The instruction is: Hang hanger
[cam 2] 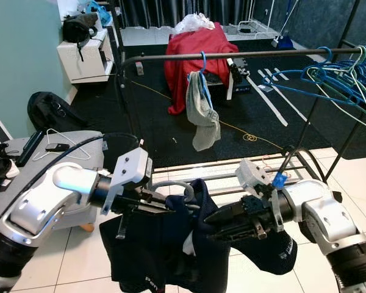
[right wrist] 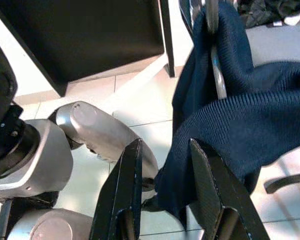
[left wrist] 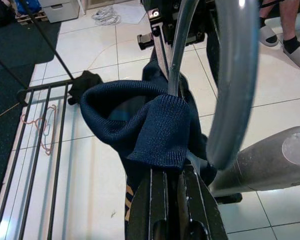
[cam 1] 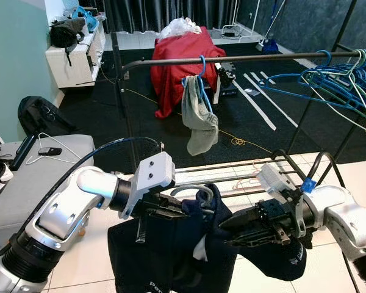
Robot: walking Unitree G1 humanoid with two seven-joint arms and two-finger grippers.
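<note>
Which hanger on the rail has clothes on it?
The blue hanger near the middle of the rail: a grey garment droops from it. The bunch of blue hangers at the right hangs bare.

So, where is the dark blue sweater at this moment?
The dark blue sweater hangs low in the middle of the left eye view, on a grey hanger between the left gripper and right gripper, in front of the clothes rail.

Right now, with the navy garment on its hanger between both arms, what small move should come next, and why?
Probably lift the grey hanger toward the rail. The left hand holds it low, well below the rail, with the navy sweater draped on it. The right hand is open beside the cloth.
</note>
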